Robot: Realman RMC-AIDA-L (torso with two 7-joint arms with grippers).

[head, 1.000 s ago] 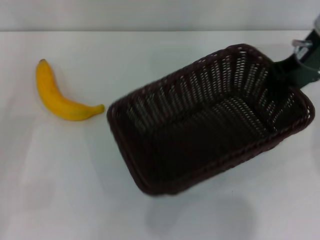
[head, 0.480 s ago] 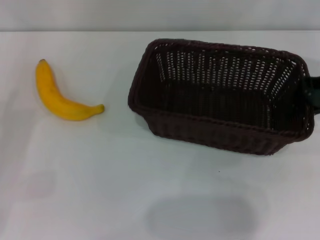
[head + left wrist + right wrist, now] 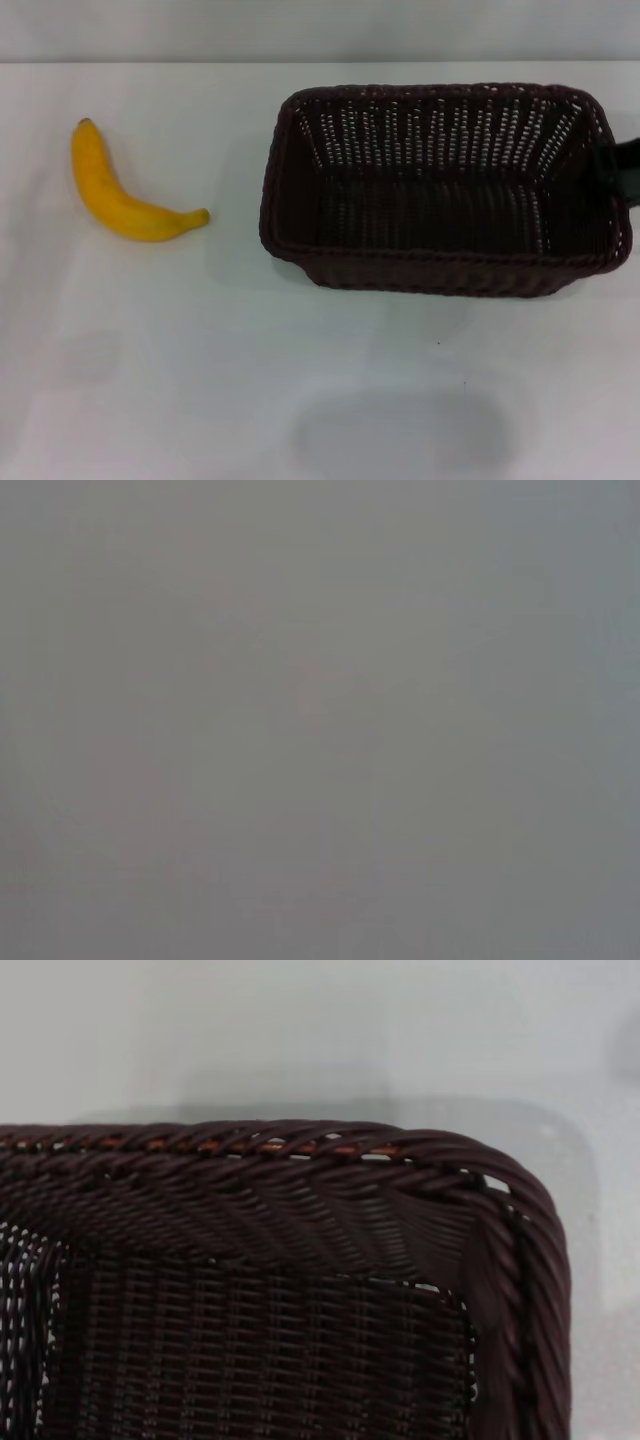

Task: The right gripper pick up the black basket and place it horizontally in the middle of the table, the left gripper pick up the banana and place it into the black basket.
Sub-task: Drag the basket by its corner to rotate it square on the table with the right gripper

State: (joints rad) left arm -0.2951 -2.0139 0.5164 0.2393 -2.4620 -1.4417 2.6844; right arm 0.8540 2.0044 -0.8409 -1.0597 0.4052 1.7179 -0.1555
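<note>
At far end of dark woven wicker basket (image 3: 440, 190): right gripper (image 3: 622, 172), jaws' state indiscernible; early release risks skewed landing.

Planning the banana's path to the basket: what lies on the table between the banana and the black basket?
Nothing: in the head view, only bare white table separates the banana from the black basket. The two lie apart.
</note>
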